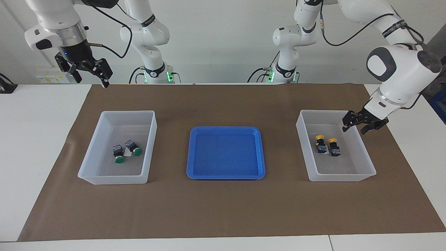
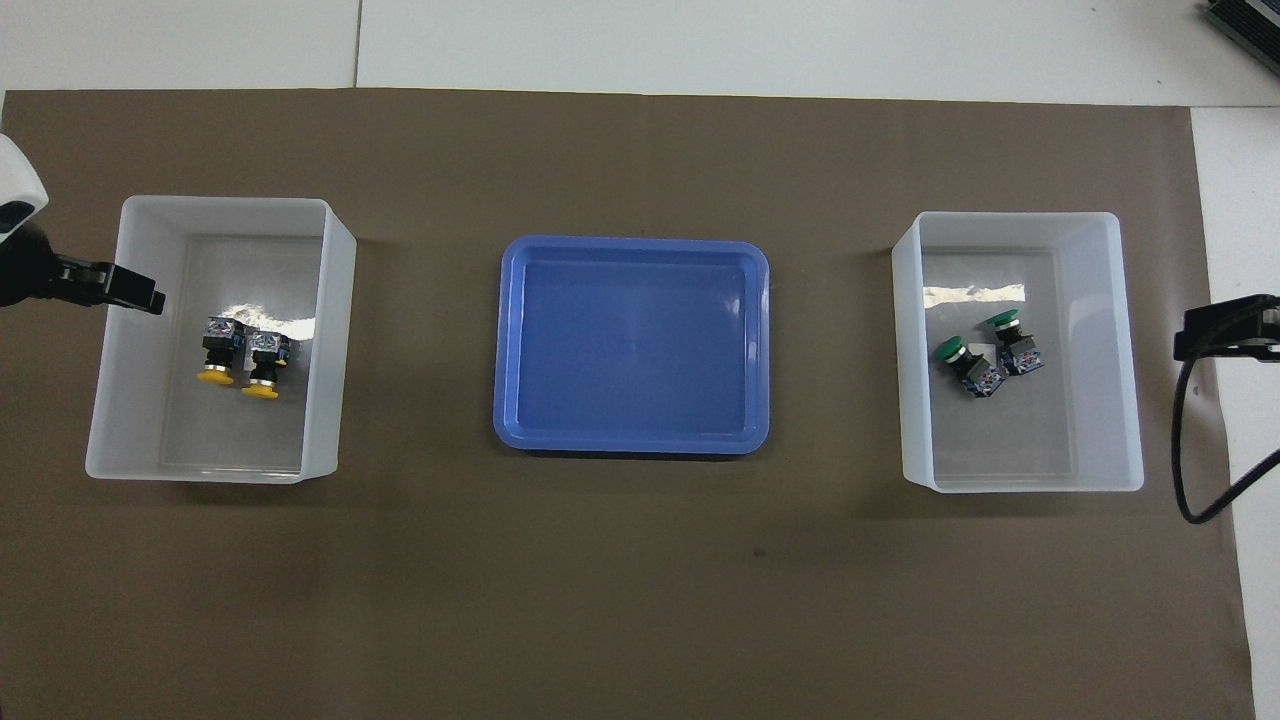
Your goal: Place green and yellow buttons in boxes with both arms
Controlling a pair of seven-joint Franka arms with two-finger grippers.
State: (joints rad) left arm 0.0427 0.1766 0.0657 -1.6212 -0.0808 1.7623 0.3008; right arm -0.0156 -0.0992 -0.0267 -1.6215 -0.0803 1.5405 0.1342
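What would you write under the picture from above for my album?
Two yellow buttons in one box, two green buttons in the other, blue tray between.

Tray: blue, shallow, lay mid-mat.
Mat: brown paper, covered most of the white table.

Pretty plain setup here: a white table with a big sheet of brown paper covering most of its top, leaving white strips along the edges. A plain white wall runs along one long edge. Lighting's even and bright, with only soft shadows.
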